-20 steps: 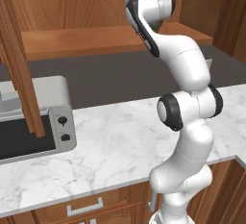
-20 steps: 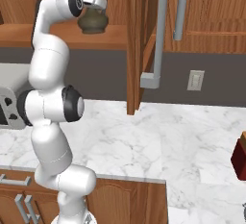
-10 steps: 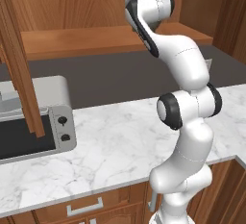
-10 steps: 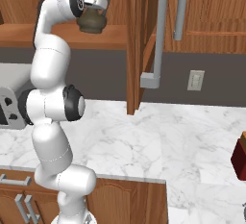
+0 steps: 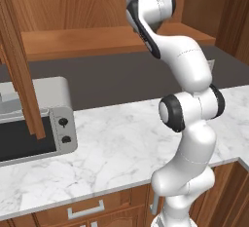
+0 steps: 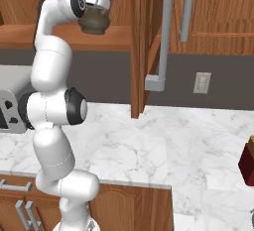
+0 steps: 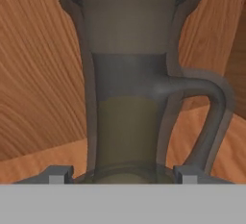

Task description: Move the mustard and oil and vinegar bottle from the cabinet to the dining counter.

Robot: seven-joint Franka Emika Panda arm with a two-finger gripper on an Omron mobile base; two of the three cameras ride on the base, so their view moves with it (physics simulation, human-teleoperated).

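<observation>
the oil and vinegar bottle (image 6: 94,21) stands upright at the cabinet (image 6: 30,36) shelf's front edge, its neck between the gripper (image 6: 99,1) jaws, which clasp it from either side.

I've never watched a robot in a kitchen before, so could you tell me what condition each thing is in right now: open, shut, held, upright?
gripper: shut on the oil and vinegar bottle.
oil and vinegar bottle: upright, stoppered, held, still on the shelf.
cabinet: door swung open, wooden shelf exposed.
toaster oven: door shut, standing on the marble worktop.
</observation>
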